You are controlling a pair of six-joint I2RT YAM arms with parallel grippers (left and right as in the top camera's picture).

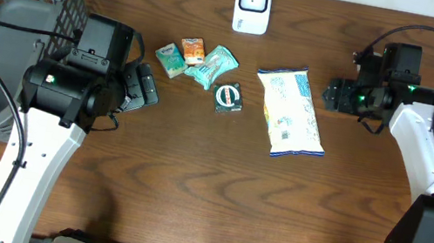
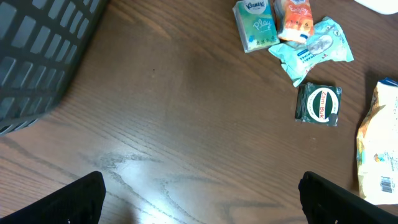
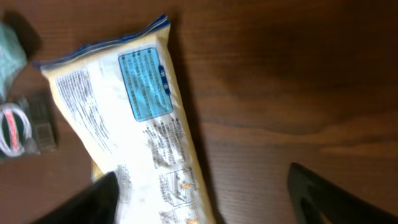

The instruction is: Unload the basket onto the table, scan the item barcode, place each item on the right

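Your right claw (image 1: pixel 333 95) hangs just off the right side of the bag (image 1: pixel 289 112), level with the bag's far end. Its jaws stand well apart and it holds nothing. In the right wrist view, one of its fingers (image 3: pixel 93 199) overlaps the bag's edge and the other sits over bare wood. You cannot tell from these views whether that finger touches the bag.

The bag is white and yellow with a blue label. It lies flat a little right of the middle of the surface (image 1: pixel 188 187), with its length running from the far edge toward the near one. A barcode (image 2: pixel 384 184) shows close to its near end in the left wrist view.

The scanner (image 1: pixel 252 4), a small white unit, stands at the middle of the far edge, apart from the bag.

Your left claw (image 1: pixel 145 87) is spread wide and empty, over bare wood left of the middle. Just past it toward the far edge, a green tissue pack (image 1: pixel 170 59), an orange packet (image 1: pixel 193 50) and a teal packet (image 1: pixel 212 66) lie close together. A dark square packet (image 1: pixel 228 97) with a round label sits between that cluster and the bag. A grey basket (image 1: pixel 5 15) fills the far left corner.
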